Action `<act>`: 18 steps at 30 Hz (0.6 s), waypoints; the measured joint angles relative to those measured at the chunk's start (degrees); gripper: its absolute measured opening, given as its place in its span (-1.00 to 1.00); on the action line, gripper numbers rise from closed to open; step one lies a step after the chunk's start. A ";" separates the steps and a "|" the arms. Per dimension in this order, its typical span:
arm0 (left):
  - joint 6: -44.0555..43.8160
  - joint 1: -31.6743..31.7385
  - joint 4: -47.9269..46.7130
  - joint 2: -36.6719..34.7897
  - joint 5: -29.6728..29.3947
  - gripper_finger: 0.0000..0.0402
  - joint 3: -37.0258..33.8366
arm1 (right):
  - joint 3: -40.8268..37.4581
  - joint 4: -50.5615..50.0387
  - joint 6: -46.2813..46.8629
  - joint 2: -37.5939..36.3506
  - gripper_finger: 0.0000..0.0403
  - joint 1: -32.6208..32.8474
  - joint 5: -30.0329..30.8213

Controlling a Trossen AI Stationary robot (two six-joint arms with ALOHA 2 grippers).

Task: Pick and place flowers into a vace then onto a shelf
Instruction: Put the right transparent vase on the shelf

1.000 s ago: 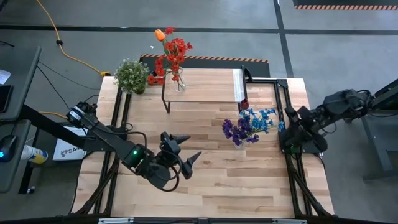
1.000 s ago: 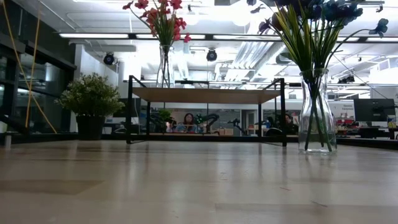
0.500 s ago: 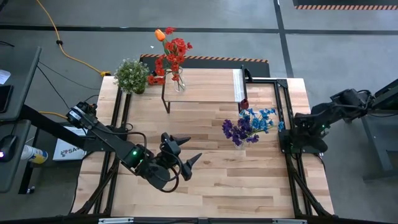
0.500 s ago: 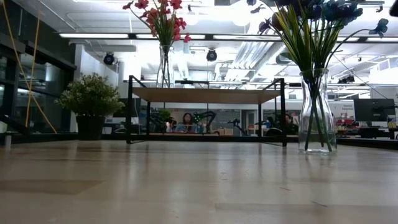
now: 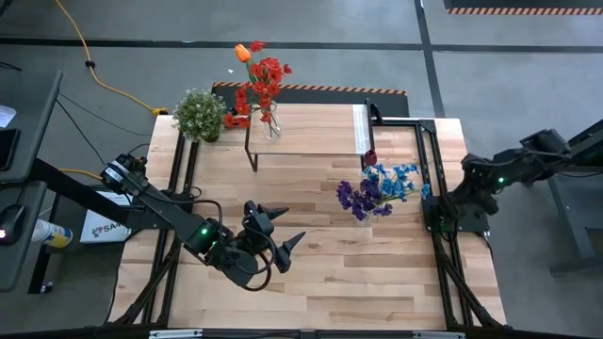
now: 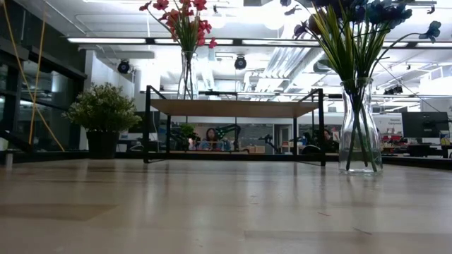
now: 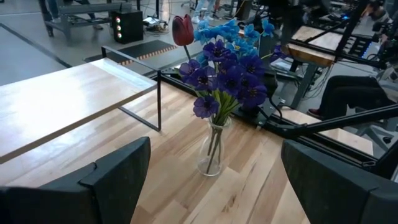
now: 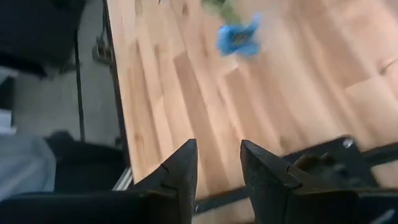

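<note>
Two vases of flowers, both hands empty.
Left hand point(image 5: 279, 229) spread wide, purple-blue flowers point(image 5: 377, 188) ahead on the surface point(image 5: 320, 273); red flowers point(image 5: 259, 85) on shelf point(image 5: 311, 132); right hand point(image 8: 217, 165) narrowly apart off the surface's edge.

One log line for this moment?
left end effector: open, empty | right end effector: empty, table edge | purple-blue vase: on table | red vase: on shelf

Blue flower point(image 8: 238, 38) blurred in right wrist view, flower tops point(image 6: 353, 14) cut off in low view

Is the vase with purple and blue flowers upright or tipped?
Upright: the vase stands on the table, stems rising straight.
</note>
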 joint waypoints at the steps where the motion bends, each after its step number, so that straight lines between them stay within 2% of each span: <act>1: 0.00 0.00 0.00 0.00 0.00 0.95 0.00 | 0.00 -0.06 0.06 -1.06 -0.43 0.00 1.41; 10: -0.01 0.00 0.01 0.01 0.00 0.95 0.00 | -0.49 0.15 -2.49 -8.20 -0.43 0.00 9.45; 18: -0.15 0.00 0.02 0.02 -0.02 0.95 -0.02 | -10.75 -0.06 -4.95 -14.11 -0.43 0.00 9.71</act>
